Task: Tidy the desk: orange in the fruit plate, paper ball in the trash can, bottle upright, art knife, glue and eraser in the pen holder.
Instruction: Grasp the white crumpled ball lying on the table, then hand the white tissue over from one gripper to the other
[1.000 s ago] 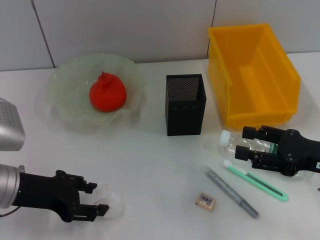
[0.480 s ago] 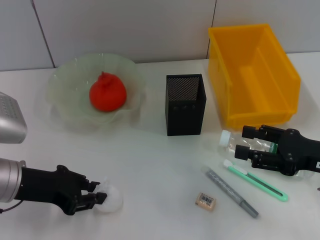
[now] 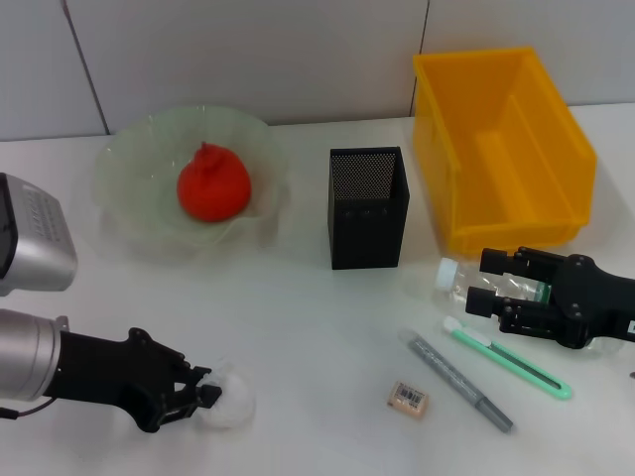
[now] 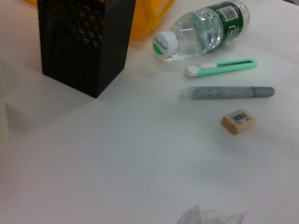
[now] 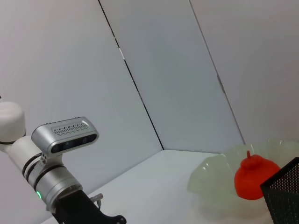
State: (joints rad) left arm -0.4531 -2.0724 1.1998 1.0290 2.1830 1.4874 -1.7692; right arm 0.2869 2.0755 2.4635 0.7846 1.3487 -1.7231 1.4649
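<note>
From the head camera you have one orange [image 3: 212, 185] in the fruit plate [image 3: 134, 162], one pen holder [image 3: 367, 207], one empty trash can [image 3: 501, 143]. Your left gripper [image 3: 201, 396] is closing on the paper ball [image 3: 229, 400] at the near left of the desk. Your right gripper [image 3: 486, 289] hangs spread wide above the lying bottle [image 3: 458, 279].

In the left wrist view, the bottle's white cap carries writing too small to read, its label is green, and the eraser [image 4: 238, 121] shows a barcode. One art knife [image 4: 221, 67], one grey glue stick [image 4: 227, 92].

Right wrist view: orange, plate, left arm.
</note>
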